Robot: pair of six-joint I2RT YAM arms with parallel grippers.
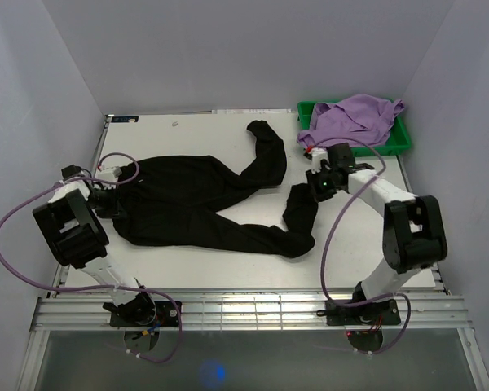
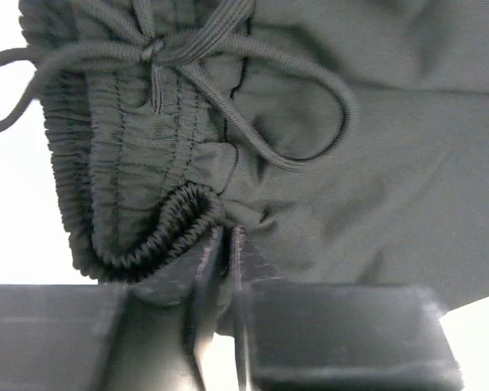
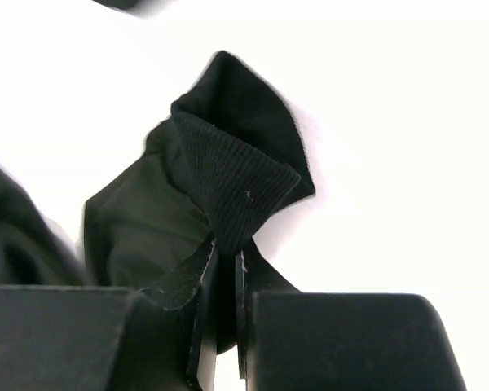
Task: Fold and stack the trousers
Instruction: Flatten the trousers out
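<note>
The black trousers (image 1: 196,208) lie spread across the table, waist at the left, one leg bent up to the back middle, the other running right and folded upward. My left gripper (image 1: 107,199) is shut on the elastic waistband (image 2: 171,224); its drawstring (image 2: 253,98) lies looped just beyond. My right gripper (image 1: 316,186) is shut on the ribbed cuff (image 3: 228,183) of the near leg and holds it raised off the table.
A green bin (image 1: 403,138) at the back right holds a lilac purple garment (image 1: 354,118). Purple cables loop round both arms. White walls close in the table on the left, back and right.
</note>
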